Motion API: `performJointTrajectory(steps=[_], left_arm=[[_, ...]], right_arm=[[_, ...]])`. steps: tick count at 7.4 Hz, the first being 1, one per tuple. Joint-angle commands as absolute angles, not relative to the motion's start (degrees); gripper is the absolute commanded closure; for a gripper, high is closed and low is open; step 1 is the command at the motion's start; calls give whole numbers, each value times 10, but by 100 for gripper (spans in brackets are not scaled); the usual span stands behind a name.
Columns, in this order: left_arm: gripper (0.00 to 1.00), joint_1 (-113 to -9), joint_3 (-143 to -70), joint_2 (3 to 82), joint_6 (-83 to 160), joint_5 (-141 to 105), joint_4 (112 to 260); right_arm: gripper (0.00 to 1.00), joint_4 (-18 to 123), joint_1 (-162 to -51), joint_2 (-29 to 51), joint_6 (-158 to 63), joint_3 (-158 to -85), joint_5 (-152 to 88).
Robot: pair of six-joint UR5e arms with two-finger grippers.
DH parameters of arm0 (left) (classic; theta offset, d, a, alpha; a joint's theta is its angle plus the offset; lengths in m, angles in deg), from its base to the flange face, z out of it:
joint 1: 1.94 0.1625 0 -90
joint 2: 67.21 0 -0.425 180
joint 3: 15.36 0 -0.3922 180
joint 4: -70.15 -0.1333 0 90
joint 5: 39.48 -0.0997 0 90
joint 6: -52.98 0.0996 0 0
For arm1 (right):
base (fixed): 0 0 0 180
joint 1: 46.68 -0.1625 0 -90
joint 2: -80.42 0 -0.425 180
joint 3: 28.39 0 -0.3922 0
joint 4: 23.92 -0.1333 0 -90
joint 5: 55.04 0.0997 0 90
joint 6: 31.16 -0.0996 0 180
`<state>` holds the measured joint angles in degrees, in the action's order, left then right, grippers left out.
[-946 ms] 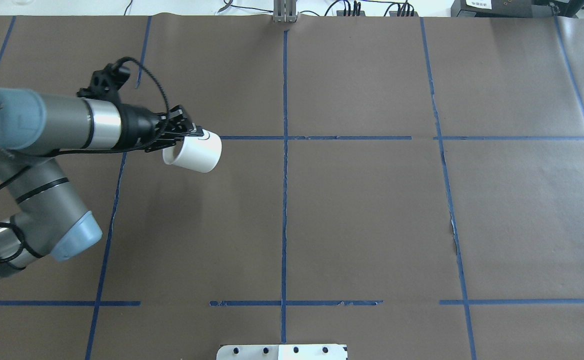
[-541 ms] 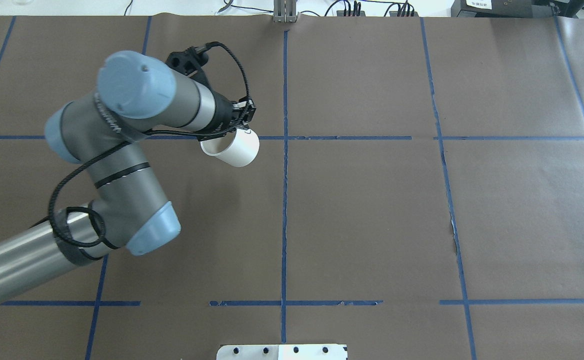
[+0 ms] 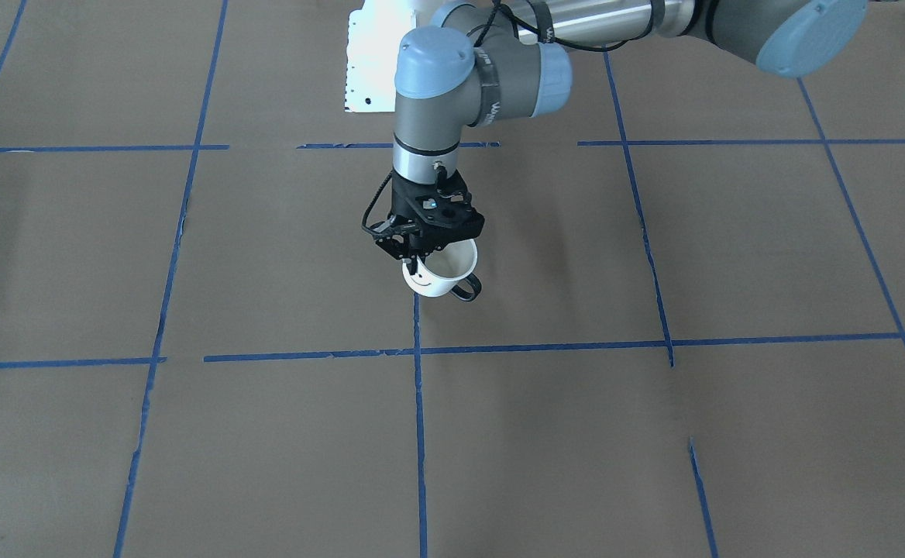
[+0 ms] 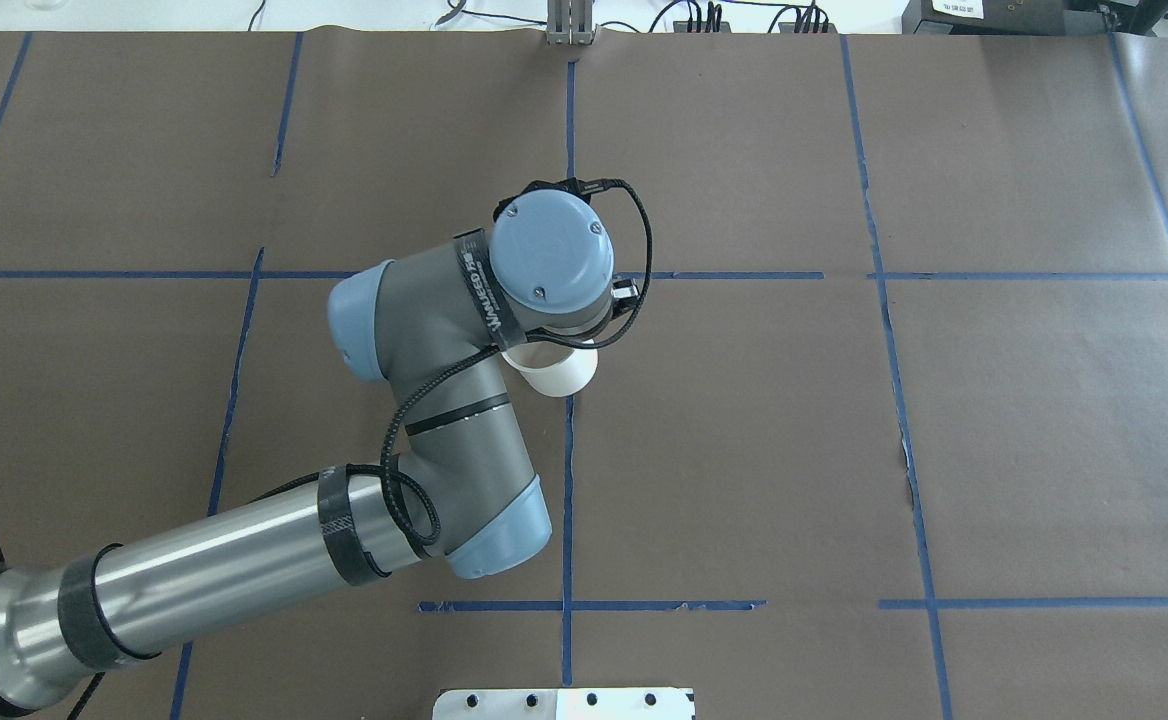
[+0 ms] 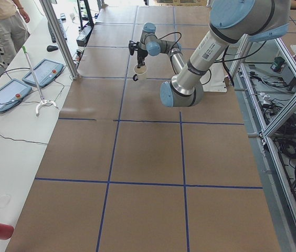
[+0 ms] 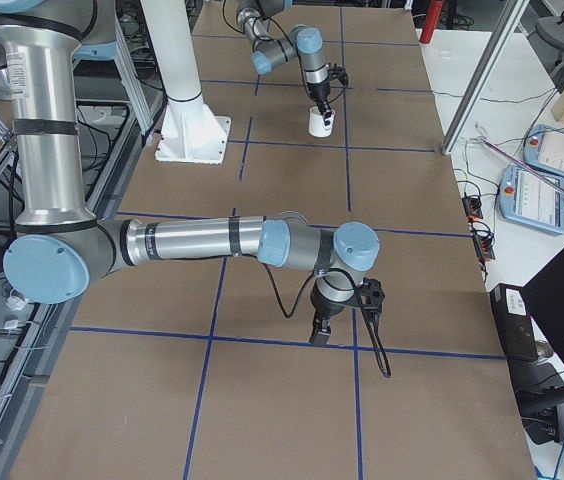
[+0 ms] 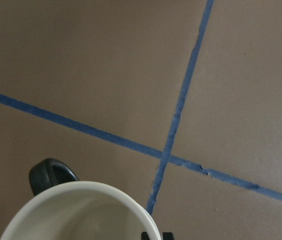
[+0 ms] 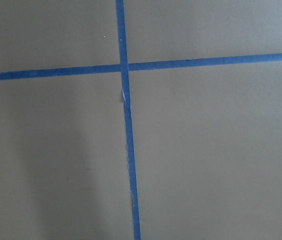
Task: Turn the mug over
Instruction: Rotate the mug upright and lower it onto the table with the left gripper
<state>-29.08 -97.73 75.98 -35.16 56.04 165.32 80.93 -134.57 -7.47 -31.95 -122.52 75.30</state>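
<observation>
Two arms out over the table [image 3: 731, 465], brown paper with a blue tape grid [image 3: 545, 346]. Only one of them is loaded.

- The left gripper [image 3: 419, 265] points straight down near mid-table and is pinched on the mug [image 3: 446, 280]. It clamps the wall at the rim, one finger inside and one outside, right above the smiley face [image 3: 419, 284].
- The mug is mouth-up and roughly upright, with the pale inside visible from the left wrist camera.
- The black handle [image 3: 468, 293] sits on the far side from the fingers, toward the operators' edge and the robot's left.
- It sits on a lengthwise tape line, just on the robot's side of a tape crossing [image 7: 163, 156].
- Can't tell from any camera whether the mug's base touches the paper or hangs just above it.
- From overhead the left wrist joint covers most of the mug, and only a white sliver pokes out below it.
- The right gripper [image 6: 320, 332] is well apart from the mug, toward the table's right end. It points down, well above the paper and beside a tape line.
- It shows only in the right-side camera, so I can't tell if its fingers are spread or pressed together.
- The right wrist camera shows only paper and a second tape crossing [image 8: 122, 66].
</observation>
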Motion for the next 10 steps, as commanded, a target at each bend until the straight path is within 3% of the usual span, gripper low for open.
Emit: performJointTrajectory(steps=[1,2,3,6,8,10], left_arm=[[100,-273,-949,765,-349,549,1649],[70,-273,-950,765,-350,548,1648],[1,-273,-955,764,-352,534,1643],[0,-275,-1060,736,-331,538,1603],[0,-318,-1206,658,-234,547,1573],[0,-422,-1268,565,-82,682,1576]], right_arm=[[0,809,-1346,-75,-320,-1225,753],[0,809,-1346,-75,-320,-1225,753],[0,809,-1346,-75,-320,-1225,753],[0,809,-1346,-75,-320,-1225,753],[0,809,-1346,-75,-320,-1225,753],[0,809,-1346,-76,-320,-1225,753]])
